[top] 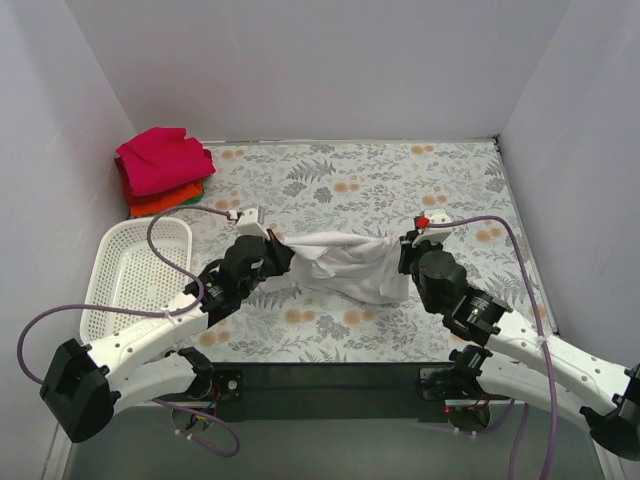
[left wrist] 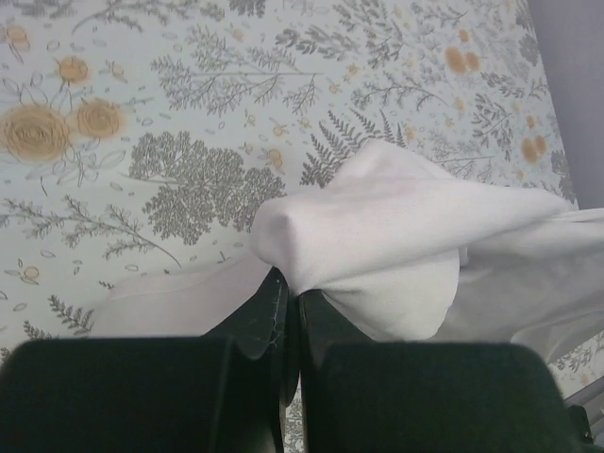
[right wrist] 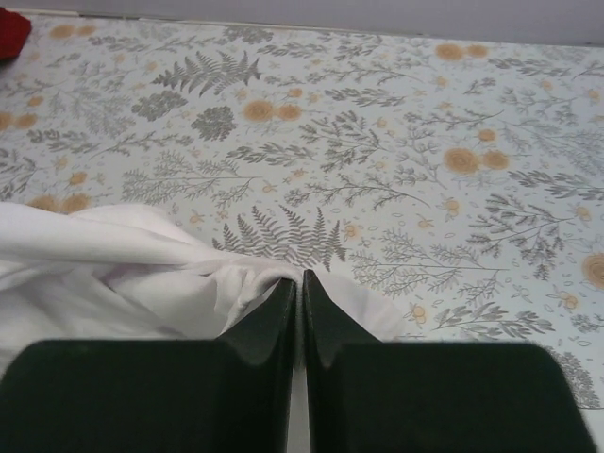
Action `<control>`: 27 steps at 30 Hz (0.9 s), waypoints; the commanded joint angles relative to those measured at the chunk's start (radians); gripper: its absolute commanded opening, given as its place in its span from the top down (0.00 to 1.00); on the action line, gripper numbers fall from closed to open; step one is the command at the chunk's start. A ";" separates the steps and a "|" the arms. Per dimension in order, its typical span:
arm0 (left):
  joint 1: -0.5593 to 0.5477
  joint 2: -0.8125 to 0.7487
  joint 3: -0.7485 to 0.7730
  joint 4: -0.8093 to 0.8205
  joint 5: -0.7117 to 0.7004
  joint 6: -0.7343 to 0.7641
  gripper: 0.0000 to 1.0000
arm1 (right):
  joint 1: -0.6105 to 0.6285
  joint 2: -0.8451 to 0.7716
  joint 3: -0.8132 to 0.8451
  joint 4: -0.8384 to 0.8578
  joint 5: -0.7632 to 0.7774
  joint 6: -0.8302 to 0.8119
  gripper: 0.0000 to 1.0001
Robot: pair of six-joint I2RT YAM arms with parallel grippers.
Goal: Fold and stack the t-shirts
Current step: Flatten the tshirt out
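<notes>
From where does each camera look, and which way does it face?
Top external: above and behind the robot, facing down over the floral table; shows the left arm and right arm, left end effector and right end effector shut on the white t-shirt.
Left wrist: on the left arm, facing along its fingers at the white t-shirt.
Right wrist: on the right arm, facing along its fingers toward a wall.
Shared: all views show the white t-shirt.

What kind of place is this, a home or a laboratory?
Probably a robotics lab test cell, not a home: plain white walls enclose a table with a floral cover, and a left arm and a right arm are bolted at its near edge.
</notes>
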 commanded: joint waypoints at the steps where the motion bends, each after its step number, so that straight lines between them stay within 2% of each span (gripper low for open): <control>1: 0.000 -0.030 0.104 -0.118 -0.015 0.118 1.00 | -0.013 -0.057 0.086 -0.058 0.100 -0.030 0.99; 2: -0.001 -0.033 0.119 -0.127 0.005 0.139 1.00 | -0.013 -0.077 0.091 -0.062 0.103 -0.035 0.99; 3: 0.002 -0.015 0.167 -0.120 0.033 0.193 0.72 | -0.016 -0.091 0.103 -0.066 0.114 -0.046 0.99; 4: 0.026 0.045 0.181 -0.101 -0.014 0.213 0.63 | -0.027 -0.081 0.103 -0.066 0.120 -0.046 0.99; 5: 0.068 0.111 0.191 -0.078 -0.040 0.213 0.61 | -0.046 -0.056 0.103 -0.066 0.120 -0.041 0.99; 7: 0.137 0.261 0.262 -0.139 -0.254 0.138 0.59 | -0.117 0.013 0.102 -0.068 0.083 -0.024 0.99; 9: 0.123 0.318 0.329 -0.207 -0.368 0.101 0.57 | -0.174 0.053 0.093 -0.068 0.007 -0.005 0.99; 10: 0.067 0.284 0.313 -0.198 -0.378 0.095 0.57 | -0.191 0.067 0.087 -0.068 -0.012 0.003 0.99; 13: -0.068 0.246 0.244 -0.059 -0.234 0.077 0.57 | -0.208 0.101 0.068 -0.053 -0.036 0.019 0.99; 14: -0.158 0.338 0.260 -0.043 -0.150 0.030 0.56 | -0.214 0.122 0.059 -0.039 -0.061 0.020 0.99; 20: -0.355 0.476 0.305 -0.051 -0.165 0.018 0.54 | -0.232 0.145 0.034 -0.002 -0.099 0.020 0.99; 24: -0.403 0.493 0.311 -0.152 -0.212 -0.032 0.53 | -0.248 0.134 0.024 0.006 -0.122 0.020 0.99; 27: -0.429 0.478 0.284 -0.163 -0.199 -0.054 0.53 | -0.255 0.128 0.010 0.022 -0.150 0.022 0.99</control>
